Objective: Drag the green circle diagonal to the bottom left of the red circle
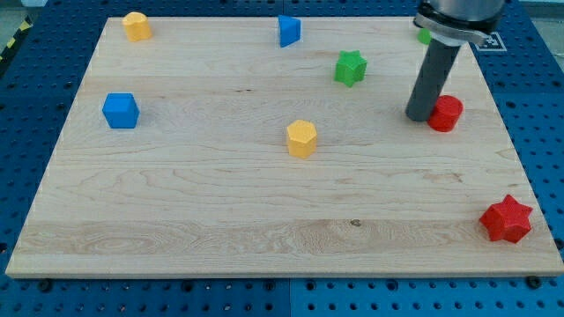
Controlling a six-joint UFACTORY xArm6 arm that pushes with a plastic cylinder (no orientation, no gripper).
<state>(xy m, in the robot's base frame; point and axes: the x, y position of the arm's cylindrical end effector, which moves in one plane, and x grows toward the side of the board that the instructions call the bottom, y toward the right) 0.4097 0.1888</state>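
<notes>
The red circle [447, 114] lies at the view's right, about mid-height on the wooden board [220, 211]. My tip [419, 118] rests on the board just left of the red circle, touching or nearly touching it. The green circle [424, 37] is near the view's top right. Only a small green sliver of it shows beside the arm's dark body, which hides the rest. It is well above the red circle and my tip.
A green star [350, 68] lies left of the rod. A blue wedge-like block [288, 31] and a yellow block [136, 25] are near the top edge. A blue cube [121, 110] is at the left, a yellow hexagon [301, 138] at centre, a red star [507, 219] at bottom right.
</notes>
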